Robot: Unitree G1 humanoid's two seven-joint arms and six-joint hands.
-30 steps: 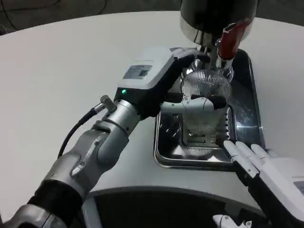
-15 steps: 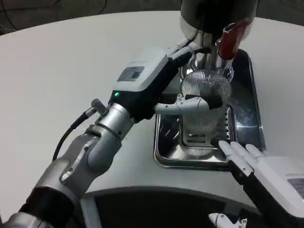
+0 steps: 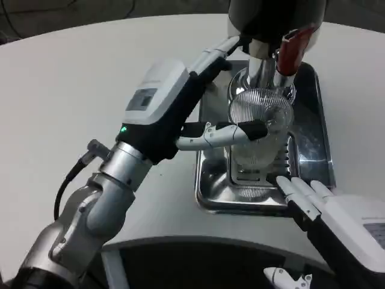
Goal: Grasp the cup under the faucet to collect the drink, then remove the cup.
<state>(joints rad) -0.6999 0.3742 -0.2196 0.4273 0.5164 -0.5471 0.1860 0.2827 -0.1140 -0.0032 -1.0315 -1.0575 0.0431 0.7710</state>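
Counter: white surface is carrying a metal drip tray and a drink dispenser at the far right of the scene.
Drip tray: polished steel tray is sitting on the counter below the dispenser, its slotted grate lying under the cup.
Dispenser: dark, shiny body is standing at the far edge of the tray, with a metal spout column coming down toward the cup.
Faucet: red lever is slanting down from the dispenser, just beyond the far rim of the cup.
Cup: clear ribbed cup is standing upright on the tray's grate, directly beneath the faucet; whether any drink is inside cannot be told.
Left hand: white-backed left hand is to the left of the cup, its fingers spread apart; one finger is lying across the near side of the cup just below the rim, while another is stretching toward the spout column on the far side. It is open and drawing away from the cup to the left rather than squeezing it, and whether the near finger is actually touching the wall cannot be told.
Right hand: right hand is resting at the near right, its pale fingers lying straight and side by side over the near rim of the tray, holding nothing, close to the cup's base but apart from it.
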